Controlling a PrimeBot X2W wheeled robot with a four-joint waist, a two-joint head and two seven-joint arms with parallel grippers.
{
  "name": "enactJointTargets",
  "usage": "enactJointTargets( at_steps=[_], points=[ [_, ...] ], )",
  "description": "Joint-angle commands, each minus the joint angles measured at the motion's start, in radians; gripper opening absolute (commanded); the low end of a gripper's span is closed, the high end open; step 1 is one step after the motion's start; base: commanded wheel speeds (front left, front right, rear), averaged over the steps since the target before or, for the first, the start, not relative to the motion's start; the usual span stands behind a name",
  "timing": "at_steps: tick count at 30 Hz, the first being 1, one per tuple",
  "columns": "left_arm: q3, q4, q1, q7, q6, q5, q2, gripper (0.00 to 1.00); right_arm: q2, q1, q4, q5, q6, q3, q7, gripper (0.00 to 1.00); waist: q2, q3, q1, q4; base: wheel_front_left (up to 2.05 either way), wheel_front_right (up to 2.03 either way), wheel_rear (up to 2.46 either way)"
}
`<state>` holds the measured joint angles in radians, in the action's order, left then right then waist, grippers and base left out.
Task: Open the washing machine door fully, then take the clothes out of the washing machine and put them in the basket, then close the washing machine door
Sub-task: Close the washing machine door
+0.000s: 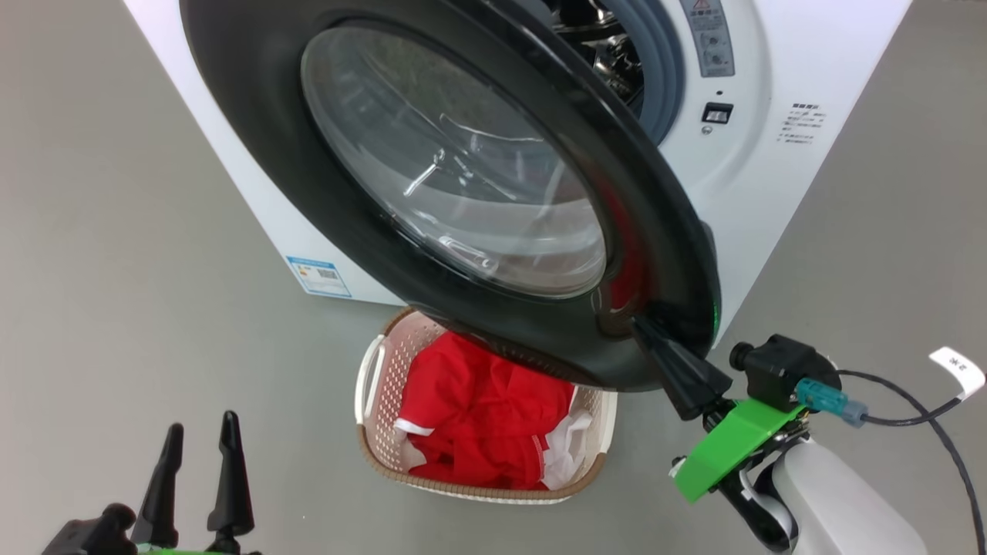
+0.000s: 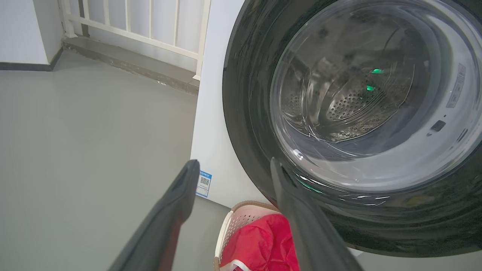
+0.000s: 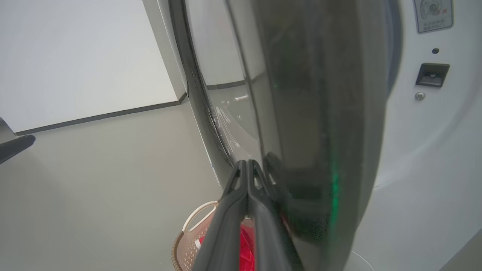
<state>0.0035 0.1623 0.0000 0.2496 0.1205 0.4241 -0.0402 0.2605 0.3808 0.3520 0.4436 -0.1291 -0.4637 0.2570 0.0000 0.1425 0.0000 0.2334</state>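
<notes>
The white washing machine (image 1: pixel 779 177) stands ahead with its glossy black door (image 1: pixel 324 223) swung partly open; the steel drum (image 1: pixel 609 54) shows behind the door's far edge. My right gripper (image 1: pixel 644 327) is shut, its tips pressed against the outer face of the door near the rim, also seen edge-on as the door (image 3: pixel 320 113) beside the right gripper (image 3: pixel 246 162). The red clothes (image 1: pixel 478 416) lie in the cream basket (image 1: pixel 370 385) on the floor below the door. My left gripper (image 1: pixel 202 432) hangs open and empty at the lower left, the left gripper (image 2: pixel 233 165) pointing at the door (image 2: pixel 244 113).
Grey floor (image 1: pixel 116 270) surrounds the machine. A white railing (image 2: pixel 150 22) on a low step and a wall lie off to the machine's side. A black cable with a white tag (image 1: pixel 956 370) trails from my right wrist. A blue label (image 1: pixel 318 276) marks the machine's lower corner.
</notes>
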Motion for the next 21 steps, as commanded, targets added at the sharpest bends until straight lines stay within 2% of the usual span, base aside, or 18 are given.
enactJointTargets(
  at_steps=[1,14,21],
  points=[
    [0.033,-0.023,-0.039,0.012,0.008,-0.003,-0.012,1.00,-0.005,0.023,-0.017,0.002,-0.002,0.000,0.005,0.00,0.0000,0.013,0.0000,0.007,0.00,0.00,0.00],
    [0.021,-0.032,-0.084,0.012,0.010,-0.005,-0.011,1.00,0.006,0.075,-0.026,-0.022,-0.002,0.141,0.005,0.00,0.0000,0.121,0.0000,0.038,0.00,0.00,0.00],
    [0.012,-0.038,-0.111,0.012,0.010,0.000,-0.018,1.00,0.028,0.138,-0.016,-0.021,-0.002,0.178,0.005,0.00,0.0000,0.162,0.0000,0.047,0.00,0.00,0.00]
  ],
)
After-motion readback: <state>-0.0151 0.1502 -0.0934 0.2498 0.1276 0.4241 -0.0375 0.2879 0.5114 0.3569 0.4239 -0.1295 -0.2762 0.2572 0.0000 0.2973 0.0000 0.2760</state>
